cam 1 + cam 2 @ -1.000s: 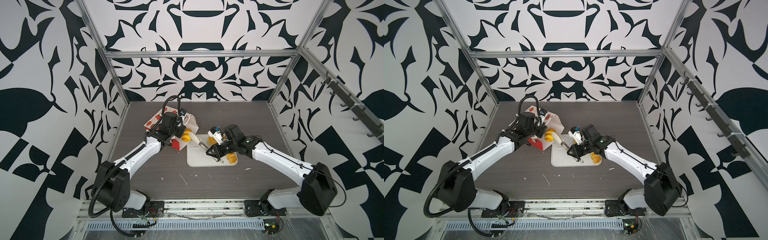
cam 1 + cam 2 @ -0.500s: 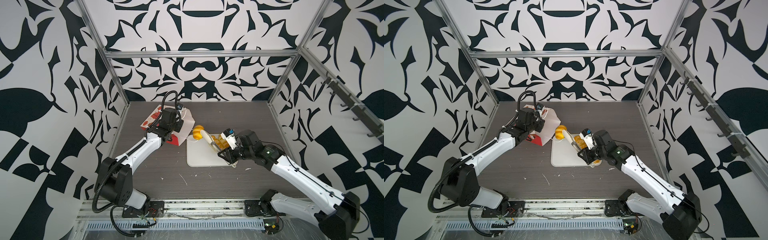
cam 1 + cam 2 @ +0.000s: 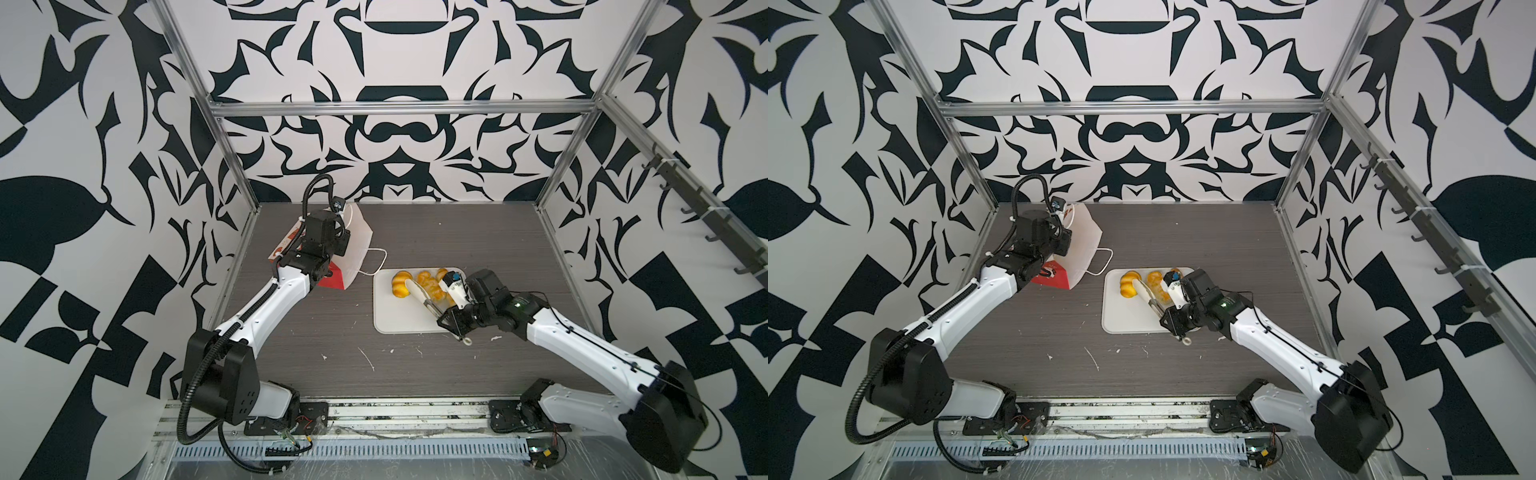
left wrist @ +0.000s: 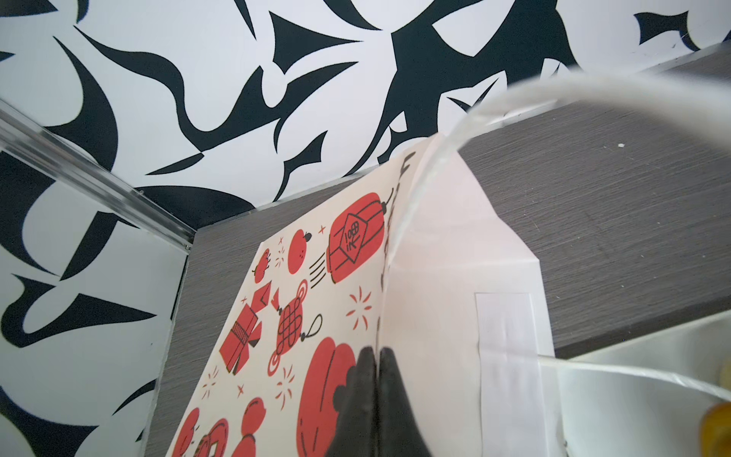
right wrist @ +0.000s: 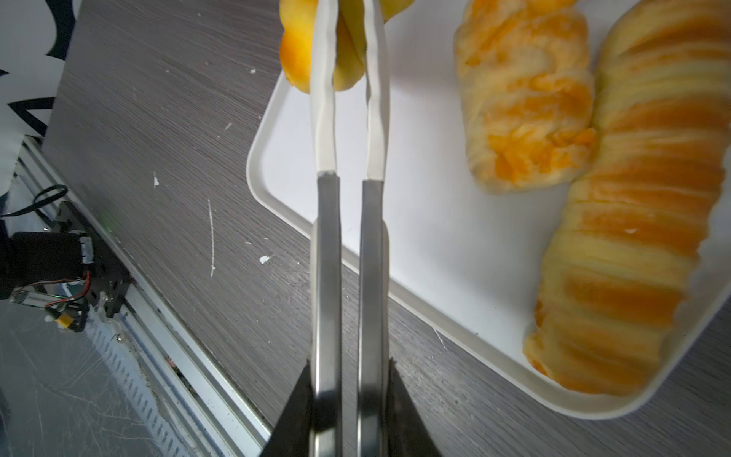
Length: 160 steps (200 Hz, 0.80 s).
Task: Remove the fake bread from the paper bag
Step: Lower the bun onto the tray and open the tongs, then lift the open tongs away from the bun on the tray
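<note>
At the left, the left jaws are pressing together on the thin upper edge of the paper bag (image 4: 340, 277). The bag is hanging tilted at the counter's (image 3: 332, 332) rear left, cream-white with red lantern prints. It is looking light and easily creased, so its rim seems the best hold. To its right, the right jaws are squeezing metal tongs (image 5: 328, 257), whose white tips are pinching a glossy yellow pastry (image 5: 296, 51) at the white tray's (image 5: 415, 229) corner. It is looking light, smooth and probably slippery, so gripping across its middle seems safest. Further right, a braided piece (image 5: 522, 91) and a long ridged loaf (image 5: 633, 237) are lying on the tray, touching.
</note>
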{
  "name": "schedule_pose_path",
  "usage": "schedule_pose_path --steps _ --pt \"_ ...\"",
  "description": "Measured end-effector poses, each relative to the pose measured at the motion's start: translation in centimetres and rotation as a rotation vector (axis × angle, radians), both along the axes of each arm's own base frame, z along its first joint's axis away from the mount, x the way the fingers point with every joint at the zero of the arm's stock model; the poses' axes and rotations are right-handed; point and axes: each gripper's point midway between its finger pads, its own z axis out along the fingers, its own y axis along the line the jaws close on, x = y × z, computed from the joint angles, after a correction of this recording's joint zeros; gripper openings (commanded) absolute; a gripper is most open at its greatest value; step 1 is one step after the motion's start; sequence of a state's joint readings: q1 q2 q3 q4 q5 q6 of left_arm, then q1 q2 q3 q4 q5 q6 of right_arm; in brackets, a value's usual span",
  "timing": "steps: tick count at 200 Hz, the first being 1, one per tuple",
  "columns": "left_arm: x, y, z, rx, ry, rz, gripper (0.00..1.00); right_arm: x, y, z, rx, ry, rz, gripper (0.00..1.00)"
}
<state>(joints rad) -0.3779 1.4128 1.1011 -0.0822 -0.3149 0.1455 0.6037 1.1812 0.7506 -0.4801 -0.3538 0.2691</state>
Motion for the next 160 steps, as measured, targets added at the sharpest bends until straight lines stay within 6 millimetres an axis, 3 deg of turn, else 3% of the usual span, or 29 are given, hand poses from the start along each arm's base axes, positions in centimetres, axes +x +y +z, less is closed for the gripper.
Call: schedule_pose_path --steps 69,114,160 --pt "0.0 -0.1 0.0 -0.005 -0.006 -0.002 0.0 1.3 2.0 -3.2 0.015 0.065 0.026 0.11" --pt "-0.1 -0.1 -0.2 -0.012 -0.005 -0.001 0.0 1.7 3.4 -3.8 0.023 0.075 0.055 0.12" --pt "0.0 -0.1 -0.3 -0.019 -0.006 -0.001 0.0 2.2 4.0 -3.9 0.008 0.064 0.06 0.32"
